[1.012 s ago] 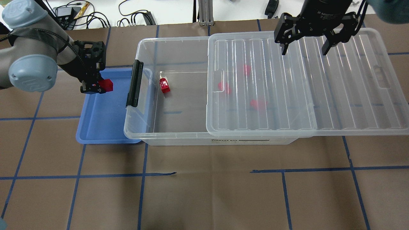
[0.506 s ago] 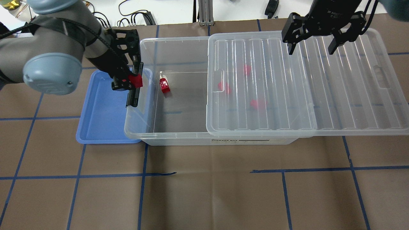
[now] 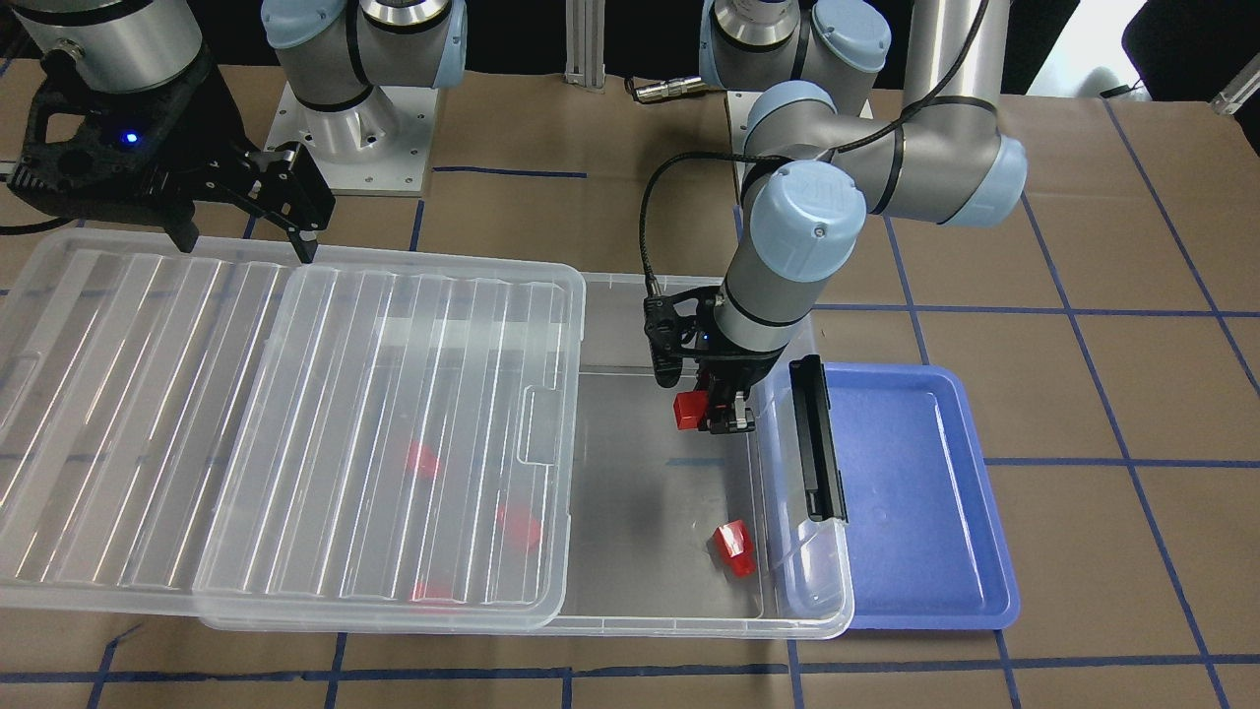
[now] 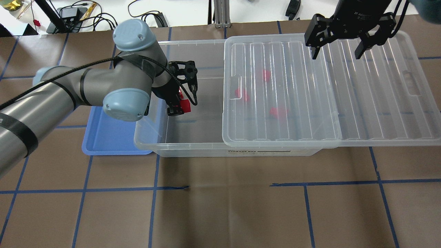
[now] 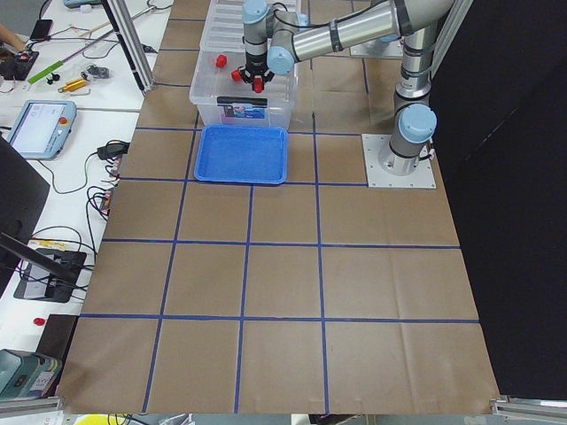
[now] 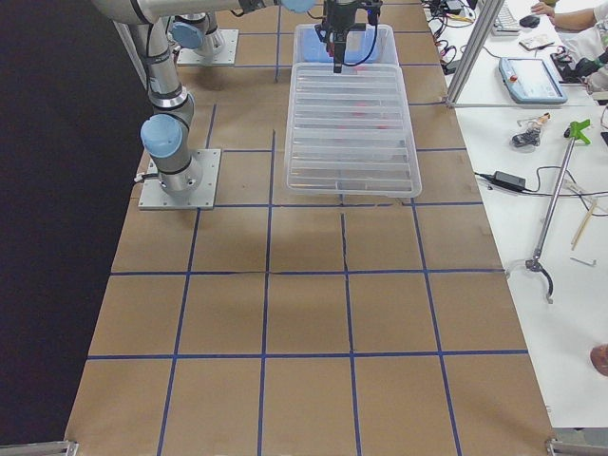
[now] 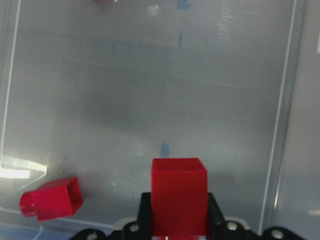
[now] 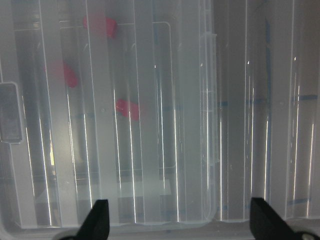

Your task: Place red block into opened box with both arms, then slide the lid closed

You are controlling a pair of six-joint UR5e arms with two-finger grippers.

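Note:
My left gripper [image 4: 182, 105] is shut on the red block [image 4: 186, 105], a bright red cube, and hangs over the uncovered left part of the clear box [image 4: 193, 151]. The wrist view shows the red block [image 7: 179, 192] above the box floor. The ribbed clear lid [image 4: 310, 96] covers the box's right part and overhangs its right end. My right gripper [image 4: 336, 55] is open above the lid's far edge with nothing between its fingers [image 8: 97, 220].
A red hollow tapered piece [image 3: 733, 547] lies on the box floor near the black latch bar [image 3: 815, 438]. Three red pieces [image 4: 278, 112] show blurred under the lid. A blue tray [image 4: 103, 137] sits against the box's left end.
My left arm has carried the red block rightward, from above the blue tray, over the latch end, to above the box's open part. The right gripper has barely shifted and stays open.

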